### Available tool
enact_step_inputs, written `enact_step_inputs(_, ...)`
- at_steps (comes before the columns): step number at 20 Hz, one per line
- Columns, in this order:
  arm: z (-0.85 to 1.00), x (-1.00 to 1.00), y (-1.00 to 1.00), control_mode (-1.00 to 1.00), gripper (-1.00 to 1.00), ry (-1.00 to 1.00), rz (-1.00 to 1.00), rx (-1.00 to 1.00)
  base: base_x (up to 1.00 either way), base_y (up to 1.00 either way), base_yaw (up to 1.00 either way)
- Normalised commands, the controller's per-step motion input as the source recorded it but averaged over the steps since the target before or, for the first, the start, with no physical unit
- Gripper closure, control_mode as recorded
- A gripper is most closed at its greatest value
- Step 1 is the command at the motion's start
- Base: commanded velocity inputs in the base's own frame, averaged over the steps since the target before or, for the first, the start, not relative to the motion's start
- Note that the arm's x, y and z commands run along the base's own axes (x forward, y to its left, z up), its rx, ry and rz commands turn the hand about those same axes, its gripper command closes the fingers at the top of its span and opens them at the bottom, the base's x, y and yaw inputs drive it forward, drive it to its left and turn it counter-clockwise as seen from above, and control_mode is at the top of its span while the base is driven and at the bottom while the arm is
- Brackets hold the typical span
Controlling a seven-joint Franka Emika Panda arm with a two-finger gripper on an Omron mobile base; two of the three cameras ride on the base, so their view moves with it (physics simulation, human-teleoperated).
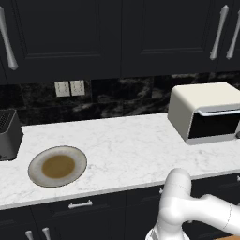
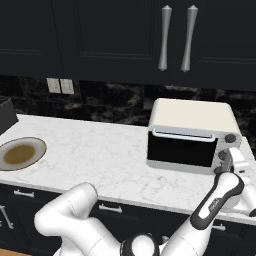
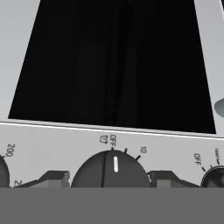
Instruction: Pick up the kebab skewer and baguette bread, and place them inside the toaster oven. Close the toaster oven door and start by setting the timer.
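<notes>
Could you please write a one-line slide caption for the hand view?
Gripper fingertips straddle the toaster oven timer knob, its pointer at OFF, beneath the closed dark glass door.

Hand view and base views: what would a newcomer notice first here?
The hand sits at the control panel on the right of the cream toaster oven, a fingertip on each side of a dark knob whose mark points to OFF. The toaster oven door is closed. A plate lies far left on the marble counter.

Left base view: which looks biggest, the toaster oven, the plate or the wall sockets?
1. Toaster oven, biggest.
2. Plate, clearly smaller, though it sits nearer the camera.
3. Wall sockets, smallest, and farthest back.
</notes>
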Motion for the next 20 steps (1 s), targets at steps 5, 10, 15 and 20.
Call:
enact_step_inputs(5, 0.0, -0.02, -0.11, -1.0, 1.0, 0.0, -0.03, 0.0, 0.0, 0.0, 0.0)
enact_step_inputs(10, 0.03, -0.19, -0.07, -1.0, 1.0, 0.01, -0.02, 0.0, 0.0, 0.0, 0.0)
enact_step_inputs(15, 0.01, -0.29, -0.12, -1.0, 1.0, 0.05, 0.0, 0.0, 0.0, 0.0, 0.0)
enact_step_inputs(20, 0.2, -0.05, -0.05, -1.0, 1.0, 0.11, 0.0, 0.0, 0.0, 0.0, 0.0)
